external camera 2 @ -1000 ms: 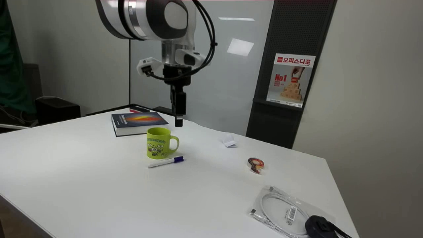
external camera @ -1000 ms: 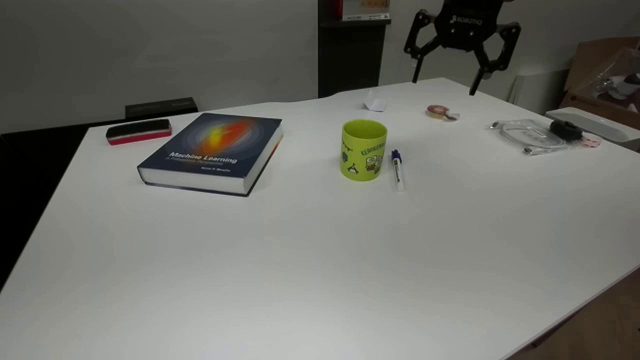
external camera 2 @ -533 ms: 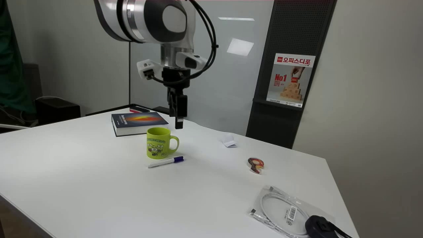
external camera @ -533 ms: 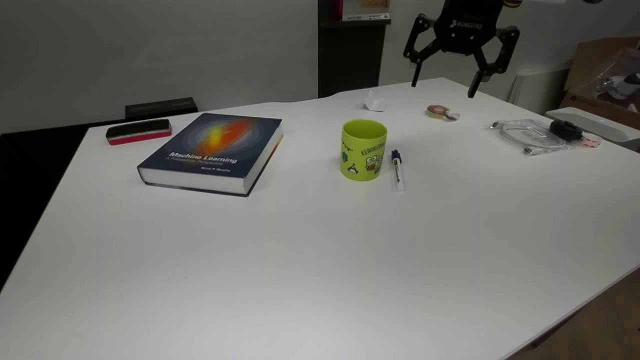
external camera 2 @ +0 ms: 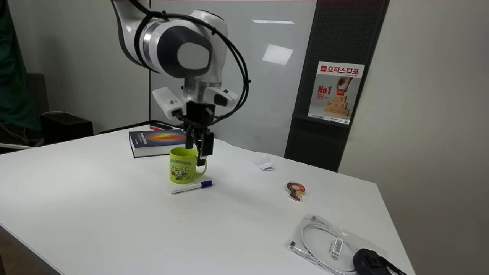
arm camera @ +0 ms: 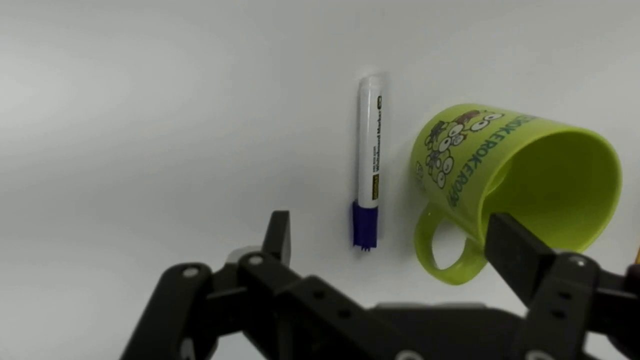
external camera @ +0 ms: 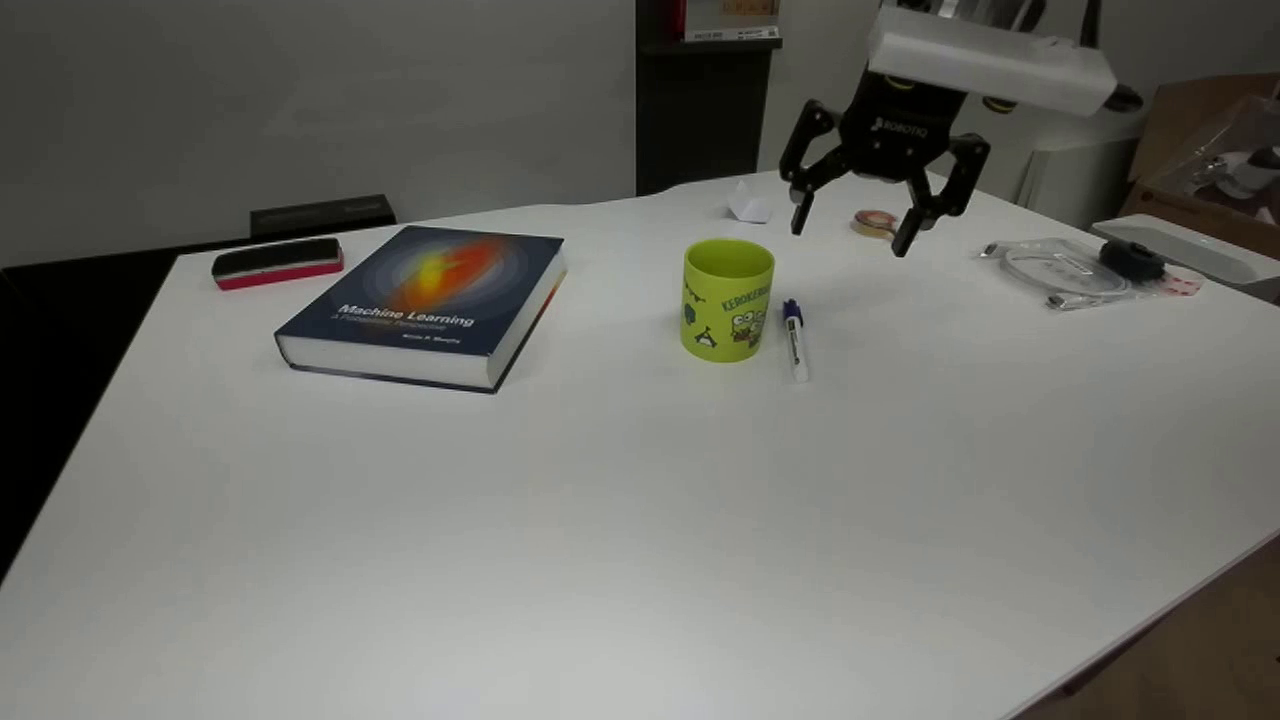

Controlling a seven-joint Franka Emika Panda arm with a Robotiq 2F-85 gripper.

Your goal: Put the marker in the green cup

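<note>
Book (external camera: 420, 300), bagged cable (external camera 2: 337, 246), folded paper (external camera 2: 264, 163); poster (external camera 2: 336, 93)

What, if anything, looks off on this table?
Little: a folded white paper scrap sits loose behind the upright yellow-green printed mug in an exterior view, perhaps litter. No spill or damage visible.

The green cup (arm camera: 505, 150) and its handle (arm camera: 423, 240) stand just beside the marker (arm camera: 369, 155), narrowing one side; on the other, open bench (arm camera: 175, 150) leaves the tool (arm camera: 390, 225) room.
</note>
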